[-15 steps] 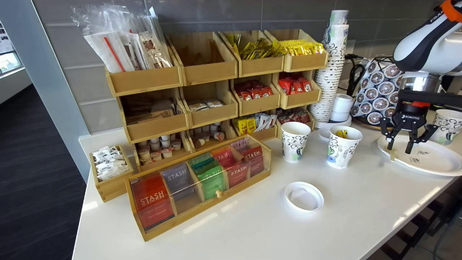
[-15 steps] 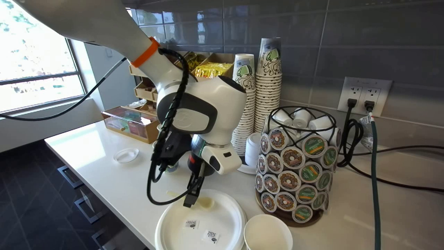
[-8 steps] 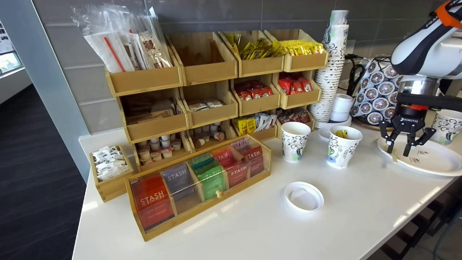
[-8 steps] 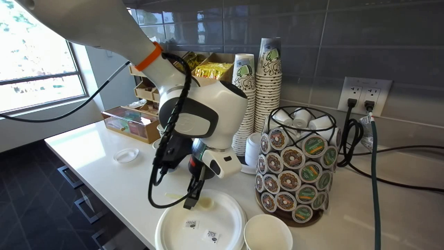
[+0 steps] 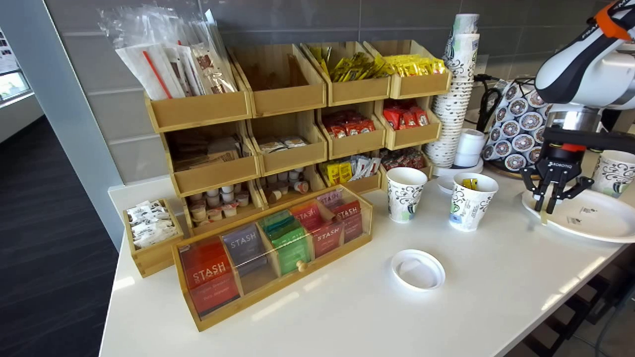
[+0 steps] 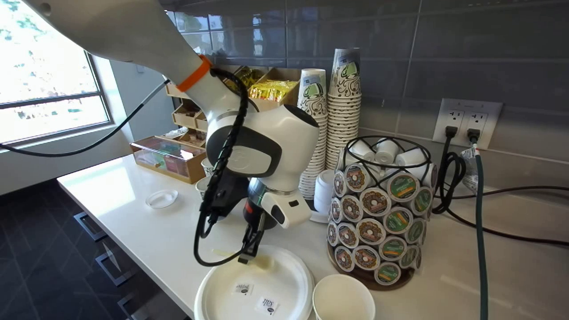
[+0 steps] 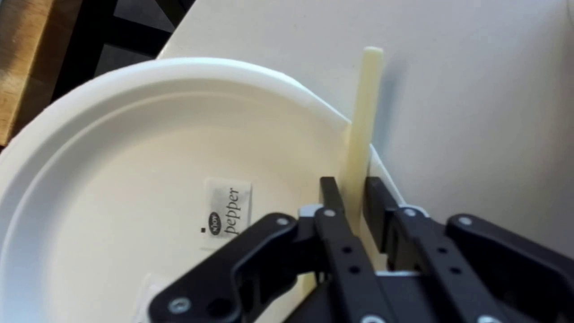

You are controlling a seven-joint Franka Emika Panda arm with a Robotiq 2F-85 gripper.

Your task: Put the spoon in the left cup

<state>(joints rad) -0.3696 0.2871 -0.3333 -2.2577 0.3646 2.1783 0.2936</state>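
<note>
blk two-finger gripper (image 7: 352,185) clamped on pale-yellow long-handled plastic spoon (image 7: 361,134). one end juts past rnd wht paper plate (image 7: 134,170).

Over at the white plate (image 5: 607,222), the fingers (image 5: 552,202) stand close together above its left rim, a pale spoon (image 5: 544,218) poking out beneath them. Left of that plate on the worktop (image 5: 347,317) stands the right cup (image 5: 470,206), something yellow (image 5: 469,184) inside; farther off come the left cup (image 5: 405,196) and, well apart, the wooden tea box (image 5: 248,300).
</note>
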